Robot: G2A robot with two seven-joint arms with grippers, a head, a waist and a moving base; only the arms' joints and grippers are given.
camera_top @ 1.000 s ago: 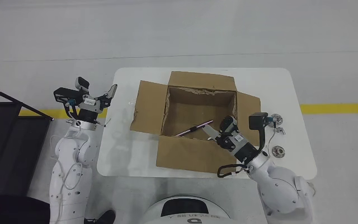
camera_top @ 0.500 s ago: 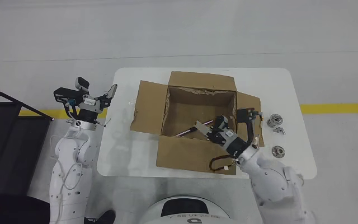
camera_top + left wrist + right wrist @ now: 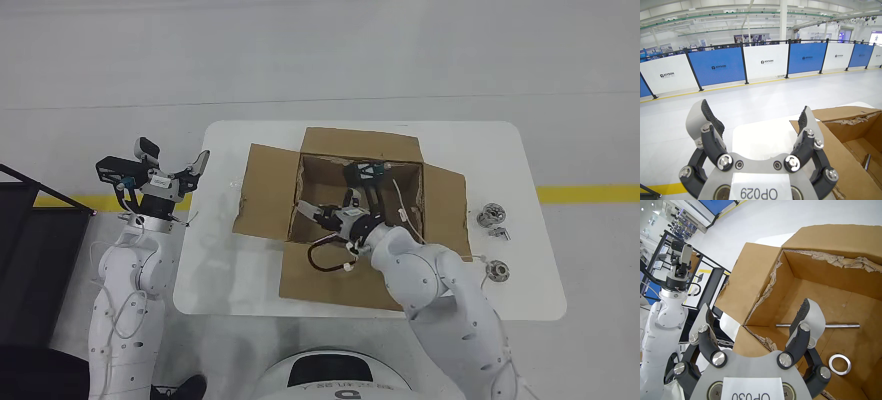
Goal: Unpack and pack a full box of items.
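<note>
Brown corrugated cardboard box (image 3: 757, 279) stands open on the white table (image 3: 480, 150). Within the last second the right claw (image 3: 757, 308) has swung from over the right-hand flap to above the box's interior, fingers spread and empty. On the box floor below it lie a thin polished steel rod (image 3: 842, 325) and a flat silver metal ring (image 3: 839, 364), both ungrasped. The left claw (image 3: 754, 106) has kept its place off the table's left edge, also released. Unpacking likely continues with the rod.
</note>
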